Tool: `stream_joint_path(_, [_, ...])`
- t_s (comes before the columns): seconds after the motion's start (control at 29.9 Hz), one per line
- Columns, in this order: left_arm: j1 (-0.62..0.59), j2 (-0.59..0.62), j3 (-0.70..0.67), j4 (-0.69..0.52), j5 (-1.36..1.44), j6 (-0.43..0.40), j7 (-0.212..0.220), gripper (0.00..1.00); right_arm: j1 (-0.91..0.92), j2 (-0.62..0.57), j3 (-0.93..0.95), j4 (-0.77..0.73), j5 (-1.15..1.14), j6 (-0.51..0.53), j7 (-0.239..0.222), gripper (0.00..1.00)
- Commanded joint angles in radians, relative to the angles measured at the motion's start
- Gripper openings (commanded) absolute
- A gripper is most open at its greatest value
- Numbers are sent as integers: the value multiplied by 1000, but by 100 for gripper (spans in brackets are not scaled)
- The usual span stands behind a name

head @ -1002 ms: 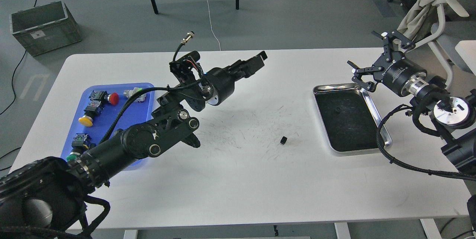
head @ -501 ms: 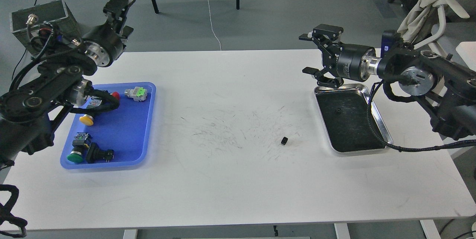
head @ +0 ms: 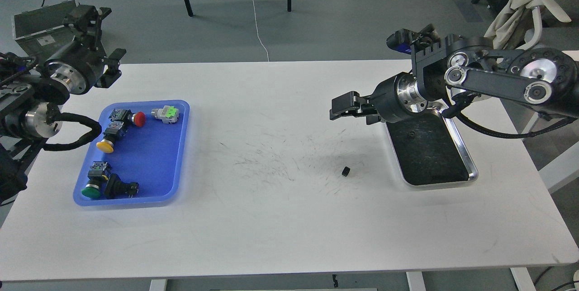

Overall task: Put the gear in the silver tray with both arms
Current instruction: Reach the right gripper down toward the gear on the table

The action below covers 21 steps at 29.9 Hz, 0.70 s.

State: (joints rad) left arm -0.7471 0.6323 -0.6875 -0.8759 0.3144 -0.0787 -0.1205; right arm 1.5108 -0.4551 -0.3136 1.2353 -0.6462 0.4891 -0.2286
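Observation:
A small black gear (head: 346, 171) lies on the white table, left of the silver tray (head: 471, 165). The tray has a dark bottom, and another small dark part (head: 410, 135) lies in it. My right gripper (head: 342, 107) hangs over the table just left of the tray's far left corner, above and beyond the gear. It is seen side-on, so I cannot tell its fingers apart. My left gripper (head: 102, 33) is up at the table's far left corner, beyond the blue tray, with its fingers spread and empty.
A blue plastic tray (head: 178, 155) at the left holds several push buttons and switches. A grey crate (head: 34, 28) stands on the floor behind the left arm. A chair with a cloth (head: 520, 6) is at the far right.
My left arm has swung from the table's middle back to the far left corner. My right gripper has moved left and down, from beyond the tray to its left side. The gear has not moved.

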Motion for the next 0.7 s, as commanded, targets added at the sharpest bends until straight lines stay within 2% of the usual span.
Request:
stream_joint_path(0.0, [14, 15, -14, 0, -55, -18, -1, 97, 43, 45, -109, 36, -65, 0, 0, 97])
stream_joint_path(0.2, [15, 20, -14, 3, -69, -32, -2, 97, 49, 140, -191, 30, -73, 0, 2, 97])
stream_joint_path(0.47, [29, 21, -14, 3, -64, -23, -33, 97, 29, 262, -211, -56, -70, 0, 2, 97])
stream_joint_path(0.67, [38, 24, -14, 3, -66, -23, -45, 97, 2, 317, -268, -120, -72, 0, 2, 93])
